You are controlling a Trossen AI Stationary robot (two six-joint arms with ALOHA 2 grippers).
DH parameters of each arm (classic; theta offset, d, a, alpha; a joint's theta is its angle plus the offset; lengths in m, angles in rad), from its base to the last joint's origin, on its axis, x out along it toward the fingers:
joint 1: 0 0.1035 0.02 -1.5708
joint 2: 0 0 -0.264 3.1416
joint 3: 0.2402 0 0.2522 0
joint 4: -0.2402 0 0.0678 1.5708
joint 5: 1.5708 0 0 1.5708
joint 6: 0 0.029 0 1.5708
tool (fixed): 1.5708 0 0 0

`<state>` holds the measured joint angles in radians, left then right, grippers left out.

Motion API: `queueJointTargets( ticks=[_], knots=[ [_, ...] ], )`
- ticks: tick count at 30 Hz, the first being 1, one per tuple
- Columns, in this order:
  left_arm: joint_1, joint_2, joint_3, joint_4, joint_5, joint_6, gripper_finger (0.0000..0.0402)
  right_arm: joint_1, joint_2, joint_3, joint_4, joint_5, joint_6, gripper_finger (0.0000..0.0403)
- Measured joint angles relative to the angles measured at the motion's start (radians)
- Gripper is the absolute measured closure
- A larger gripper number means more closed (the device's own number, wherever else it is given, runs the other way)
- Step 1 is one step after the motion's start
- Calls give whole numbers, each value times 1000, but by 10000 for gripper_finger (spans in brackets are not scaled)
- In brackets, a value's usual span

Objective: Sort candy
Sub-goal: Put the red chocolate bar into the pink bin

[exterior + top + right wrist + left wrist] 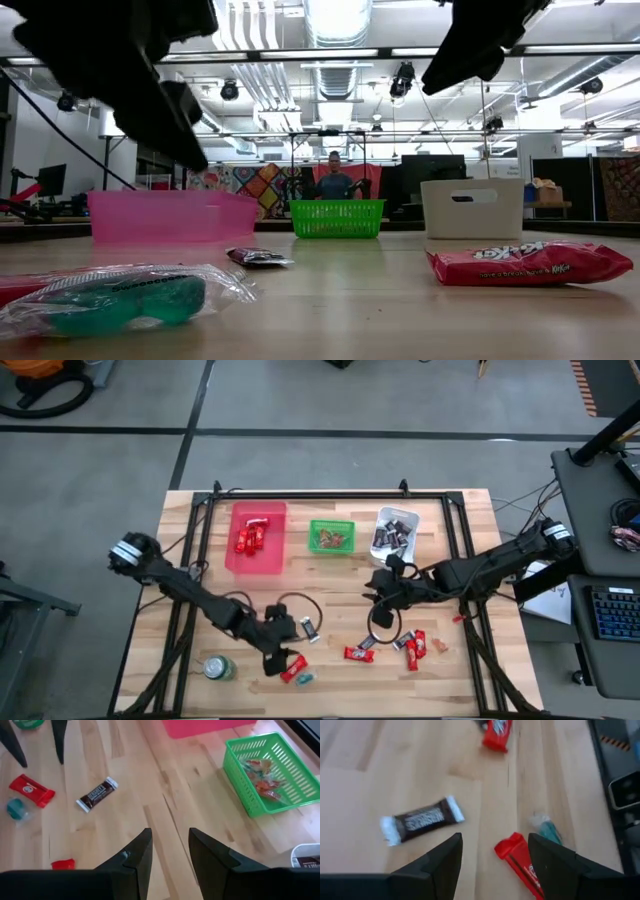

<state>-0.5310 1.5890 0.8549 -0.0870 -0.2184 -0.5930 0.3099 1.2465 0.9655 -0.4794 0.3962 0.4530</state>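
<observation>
Surface point(330, 585): pale wood planks with a black frame along the far edge and sides.
Green can point(219, 667): upright near the front-left corner.
Left claw point(277, 655): low over the front edge, left of centre; fingers point(442, 862) spread apart, holding nothing. A red candy bar point(520, 865) lies on the wood between them, a teal candy point(549, 830) just beside it toward the front edge.
Dark brown-and-silver bar point(309, 628): flat on the wood, just beyond the left claw, apart from it.
Pink bin point(257, 539): far edge, left of centre; red-wrapped bars point(251, 537) inside.
Green basket point(331, 537): far edge, centre; small bright wrapped sweets point(262, 779) inside.
White bin point(395, 532): far edge, right of centre; dark-wrapped bars point(392, 538) inside.
Right claw point(380, 595): hangs above the centre of the surface, clear of the wood; fingers point(135, 857) stand a little apart with bare wood showing in the gap, nothing between them.
Loose pile point(395, 645): several red bars near the front edge, right of centre, below the right claw; one tiny orange piece point(438, 645) at the pile's right side.
Low view: a red bar point(528, 263) lies near the camera; a person point(334, 183) stands well behind the surface, past the green basket.
</observation>
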Motion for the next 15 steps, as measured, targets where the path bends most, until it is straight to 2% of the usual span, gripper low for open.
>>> queueJointTargets(
  ticks=[6,15],
  knots=[
    [-46,128,42,1,-4,-40,202,0,0,-26,-2,-1,4,282],
    [-68,210,68,-29,-11,-105,206,0,0,-34,5,-2,8,282]
  ],
)
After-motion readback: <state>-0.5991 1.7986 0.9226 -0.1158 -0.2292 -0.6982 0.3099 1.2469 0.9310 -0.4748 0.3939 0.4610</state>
